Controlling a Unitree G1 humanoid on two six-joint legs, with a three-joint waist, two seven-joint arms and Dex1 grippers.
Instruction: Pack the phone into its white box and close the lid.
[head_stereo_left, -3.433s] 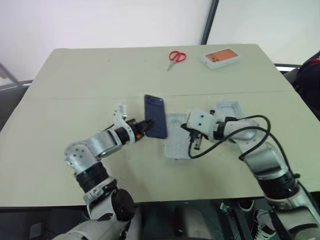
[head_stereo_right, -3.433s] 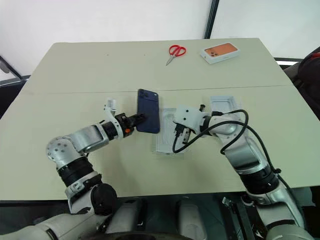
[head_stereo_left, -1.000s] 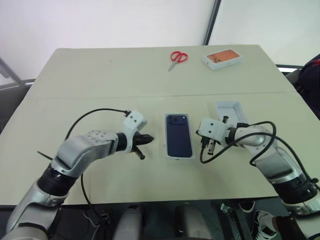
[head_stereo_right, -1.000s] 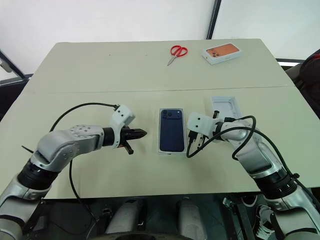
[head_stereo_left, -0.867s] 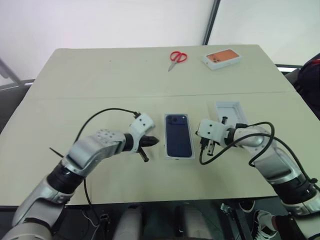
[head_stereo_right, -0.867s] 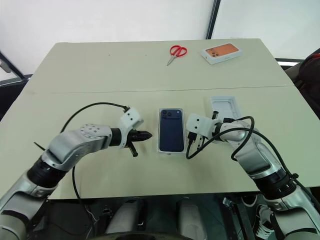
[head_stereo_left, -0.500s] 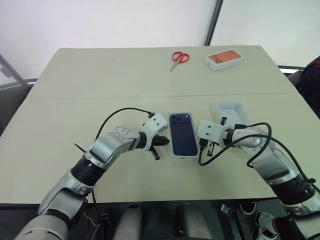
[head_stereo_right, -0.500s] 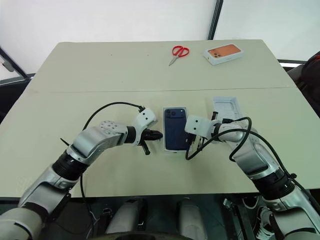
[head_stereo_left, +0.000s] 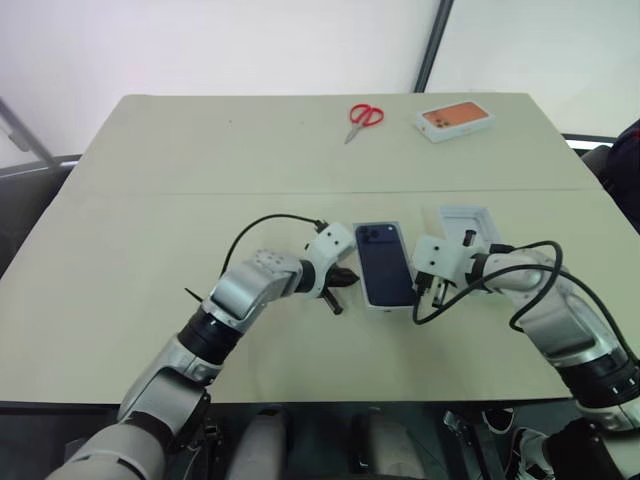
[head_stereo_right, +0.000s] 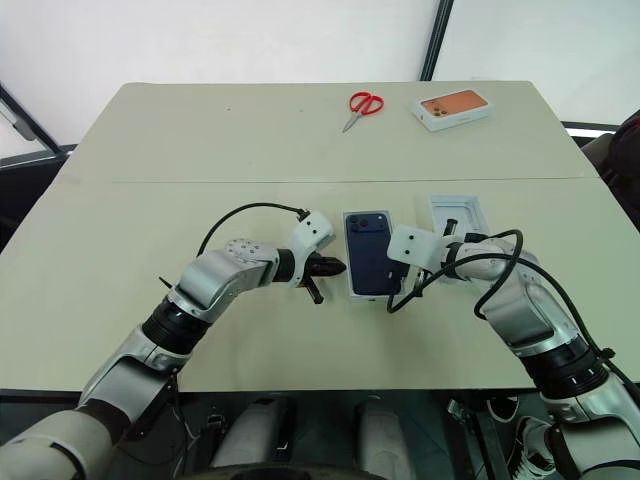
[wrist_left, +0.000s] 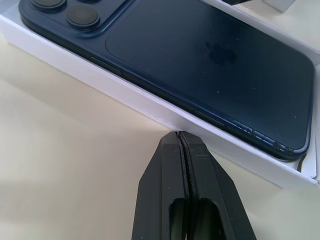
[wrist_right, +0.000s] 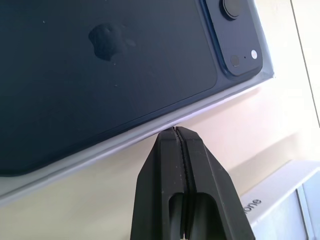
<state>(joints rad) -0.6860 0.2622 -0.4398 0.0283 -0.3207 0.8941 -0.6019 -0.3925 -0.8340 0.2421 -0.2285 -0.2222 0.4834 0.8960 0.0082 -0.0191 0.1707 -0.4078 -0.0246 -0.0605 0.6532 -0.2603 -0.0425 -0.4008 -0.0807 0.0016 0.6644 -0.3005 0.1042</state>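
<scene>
Your slim navy-blue phone (head_stereo_left: 387, 264) lies camera-side up inside the shallow white cardboard box (wrist_left: 150, 107) (near the middle of the beige tabletop (head_stereo_left: 150, 250)). Your left gripper (wrist_left: 178, 133) and right gripper (wrist_right: 175, 129), both pinched shut and empty, press the box's two long sides.

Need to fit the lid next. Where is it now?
In the left eye view the lid lies open side up on the table, just right of the white box, behind the right gripper.
</scene>
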